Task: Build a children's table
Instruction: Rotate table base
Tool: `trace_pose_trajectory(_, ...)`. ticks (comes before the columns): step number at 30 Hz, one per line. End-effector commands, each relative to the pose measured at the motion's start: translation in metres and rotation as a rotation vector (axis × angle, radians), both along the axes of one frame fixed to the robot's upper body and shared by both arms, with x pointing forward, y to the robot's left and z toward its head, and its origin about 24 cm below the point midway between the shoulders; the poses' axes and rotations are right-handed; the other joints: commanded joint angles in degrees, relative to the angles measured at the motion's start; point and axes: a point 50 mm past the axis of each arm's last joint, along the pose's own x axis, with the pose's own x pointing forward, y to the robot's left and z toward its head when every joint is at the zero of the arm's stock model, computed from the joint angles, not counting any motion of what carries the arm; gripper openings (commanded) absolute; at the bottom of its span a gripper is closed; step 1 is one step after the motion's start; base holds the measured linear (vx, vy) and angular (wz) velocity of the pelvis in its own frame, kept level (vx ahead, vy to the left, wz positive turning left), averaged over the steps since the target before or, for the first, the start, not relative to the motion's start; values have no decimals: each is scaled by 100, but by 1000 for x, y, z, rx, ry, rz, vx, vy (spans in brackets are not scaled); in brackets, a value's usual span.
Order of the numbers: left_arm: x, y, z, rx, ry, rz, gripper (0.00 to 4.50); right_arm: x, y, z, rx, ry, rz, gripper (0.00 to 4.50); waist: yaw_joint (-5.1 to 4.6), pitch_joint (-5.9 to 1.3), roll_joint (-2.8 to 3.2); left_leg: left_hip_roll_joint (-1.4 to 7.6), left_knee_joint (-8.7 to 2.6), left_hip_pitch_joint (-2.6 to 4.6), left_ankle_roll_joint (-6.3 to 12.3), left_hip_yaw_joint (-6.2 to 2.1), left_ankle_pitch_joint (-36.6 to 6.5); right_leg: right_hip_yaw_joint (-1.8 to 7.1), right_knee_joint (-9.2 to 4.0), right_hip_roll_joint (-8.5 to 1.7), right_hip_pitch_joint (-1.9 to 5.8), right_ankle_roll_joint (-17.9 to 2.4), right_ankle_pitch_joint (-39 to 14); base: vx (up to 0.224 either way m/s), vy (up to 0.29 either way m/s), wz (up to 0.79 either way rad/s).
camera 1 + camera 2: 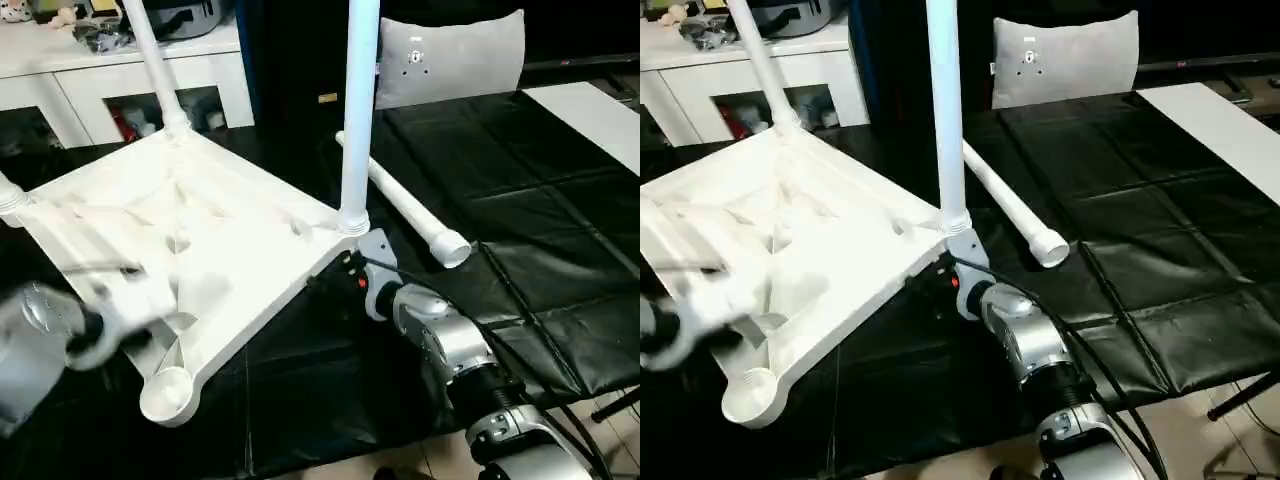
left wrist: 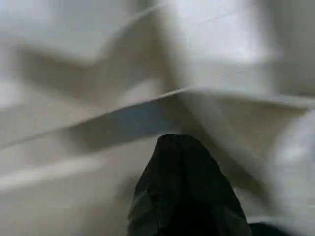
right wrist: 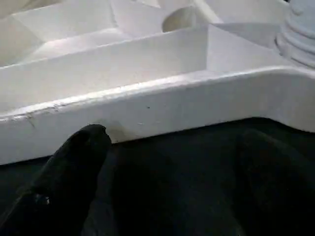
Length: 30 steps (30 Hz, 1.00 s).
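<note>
So the tabletop (image 1: 200,250) is lying underside-up on the black mat (image 1: 520,270), left of centre, with three legs (image 1: 357,110) standing in its far, left and right corner sockets and a loose leg (image 1: 405,205) lying just right of it. Right gripper (image 3: 162,162) sits at the tabletop's right edge, one finger (image 3: 74,162) touching the rim. Left gripper (image 2: 184,187) is over the ribs at the near left; can't tell how wide either one is.
</note>
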Motion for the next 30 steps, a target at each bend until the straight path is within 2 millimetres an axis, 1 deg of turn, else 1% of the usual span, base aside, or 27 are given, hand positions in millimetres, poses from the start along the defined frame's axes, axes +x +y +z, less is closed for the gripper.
trace_pose_trajectory(1,-5,-9,0,-51,45,-59,1,3,4,4,-6,-17,23,450,-3,-402,91,123,-512,-63,188,20,-1004,458,-314,-347,417,-821,-1772,0,0,0)
trace_pose_trajectory(3,-9,-25,-2,-159,90,-127,1,3,5,4,-6,-19,27,450,-16,-407,73,124,-511,-67,190,21,-931,460,-311,-346,431,-788,-1770,0,0,0)
trace_pose_trajectory(5,-11,-35,-3,-218,109,-157,1,3,5,4,-6,-21,30,450,-24,-408,77,125,-510,-71,178,24,-893,462,-314,-347,436,-786,-1761,0,0,0)
trace_pose_trajectory(6,-11,-47,-4,-260,108,-196,1,4,6,5,-7,-27,37,450,-35,-414,61,126,-508,-84,170,24,-836,466,-302,-353,453,-794,-1719,0,0,0)
trace_pose_trajectory(8,-11,-55,-4,-298,108,-219,1,4,6,5,-7,-32,43,450,-41,-423,54,122,-500,-89,177,25,-732,468,-293,-348,463,-802,-1659,0,0,0)
trace_pose_trajectory(9,-11,-60,-4,-328,105,-235,1,4,6,5,-7,-34,47,450,-53,-417,37,111,-494,-93,187,35,-724,468,-292,-345,461,-810,-1672,0,0,0)
trace_pose_trajectory(10,-11,-63,-4,-345,103,-243,1,4,6,6,-7,-35,49,450,-56,-419,40,108,-494,-92,194,36,-735,464,-301,-347,467,-802,-1707,0,0,0)
trace_pose_trajectory(13,-8,-70,-6,-387,92,-268,1,3,8,6,-5,-40,62,450,-83,-412,22,88,-480,-98,238,54,-793,452,-355,-344,471,-677,-1992,0,0,0)
trace_pose_trajectory(15,-3,-78,-9,-420,58,-294,1,2,10,7,-2,-45,82,450,-99,-396,14,72,-475,-82,269,63,-897,422,-420,-323,452,-532,-2339,0,0,0)
trace_pose_trajectory(16,-1,-80,-10,-428,44,-298,1,2,11,7,-2,-47,88,450,-100,-395,19,64,-469,-74,270,67,-927,413,-443,-317,445,-462,-2442,0,0,0)
trace_pose_trajectory(17,0,-81,-10,-430,37,-297,1,2,11,7,-1,-48,92,450,-104,-396,17,69,-472,-77,266,64,-943,408,-445,-319,450,-438,-2470,0,0,0)
trace_pose_trajectory(18,7,-87,-12,-449,5,-290,1,1,12,7,0,-51,104,450,-115,-394,20,80,-481,-75,257,55,-1005,400,-454,-313,449,-400,-2509,0,0,0)
trace_pose_trajectory(19,10,-90,-13,-461,-11,-285,1,0,13,7,0,-52,109,450,-111,-400,21,69,-471,-49,254,61,-1037,396,-466,-306,431,-379,-2533,0,0,0)
trace_pose_trajectory(20,13,-93,-13,-468,-27,-283,1,0,13,7,3,-53,117,450,-118,-395,15,67,-475,-58,258,62,-1050,393,-470,-305,438,-372,-2551,0,0,0)
trace_pose_trajectory(21,17,-96,-13,-475,-45,-281,1,-1,14,7,7,-54,125,450,-121,-400,35,60,-465,-55,259,65,-1054,381,-488,-300,440,-343,-2563,0,0,0)
trace_pose_trajectory(22,21,-101,-13,-489,-64,-271,1,-2,14,8,11,-56,132,450,-126,-407,52,67,-470,-68,260,56,-1032,378,-476,-303,455,-346,-2503,0,0,0)
trace_pose_trajectory(23,24,-103,-13,-484,-94,-263,1,-2,14,8,11,-58,132,450,-124,-416,43,67,-466,-65,262,55,-1004,377,-472,-296,452,-350,-2437,0,0,0)
trace_pose_trajectory(25,33,-108,-13,-477,-159,-216,1,-1,13,9,8,-69,127,450,-130,-427,63,74,-466,-73,261,48,-942,380,-451,-298,462,-380,-2332,0,0,0)
trace_pose_trajectory(26,38,-111,-13,-474,-195,-186,1,-1,12,10,6,-76,119,450,-124,-433,46,67,-452,-63,280,62,-865,380,-453,-286,448,-400,-2247,0,0,0)
trace_pose_trajectory(27,47,-113,-14,-459,-257,-144,1,2,8,12,6,-87,93,450,-121,-434,44,55,-443,-72,309,74,-809,374,-469,-274,456,-384,-2242,0,0,0)
trace_pose_trajectory(29,51,-115,-14,-457,-287,-116,1,6,3,16,3,-96,67,450,-100,-439,35,49,-436,-74,328,75,-766,361,-473,-276,459,-342,-2288,0,0,0)
trace_pose_trajectory(30,54,-117,-13,-463,-307,-93,1,10,-3,21,-5,-106,30,450,-84,-445,27,53,-437,-81,328,70,-747,356,-471,-285,467,-322,-2306,0,0,0)
